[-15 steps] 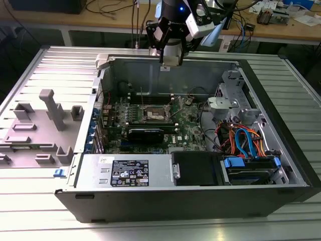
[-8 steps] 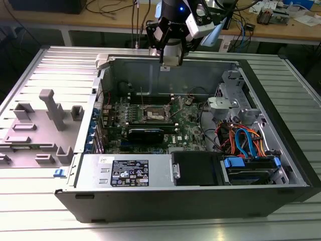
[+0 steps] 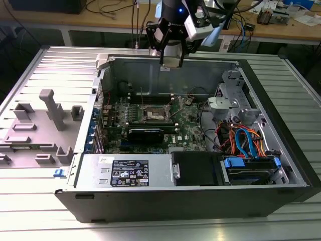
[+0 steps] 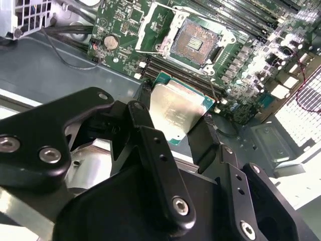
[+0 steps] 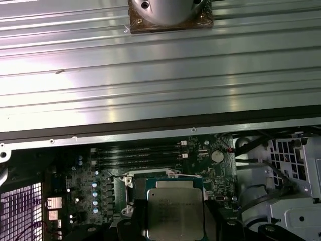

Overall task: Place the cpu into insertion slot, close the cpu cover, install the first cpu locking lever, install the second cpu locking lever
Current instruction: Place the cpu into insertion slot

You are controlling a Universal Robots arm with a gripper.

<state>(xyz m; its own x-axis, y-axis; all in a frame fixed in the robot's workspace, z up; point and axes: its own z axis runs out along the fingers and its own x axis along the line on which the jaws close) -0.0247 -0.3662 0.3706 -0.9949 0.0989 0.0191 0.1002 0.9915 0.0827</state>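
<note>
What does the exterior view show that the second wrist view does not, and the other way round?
The exterior view adds the whole open computer case, its power supply and a grey fixture at the exterior view's left. The second wrist view adds the cpu, clamped in the gripper. Both share the motherboard and its empty cpu socket.

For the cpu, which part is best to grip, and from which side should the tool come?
Grip the cpu by two opposite side edges, coming from above its flat metal top. It is thin and square, so probably only the edges give the fingers a hold, and the underside is left free. The tool holds it this way now.
</note>
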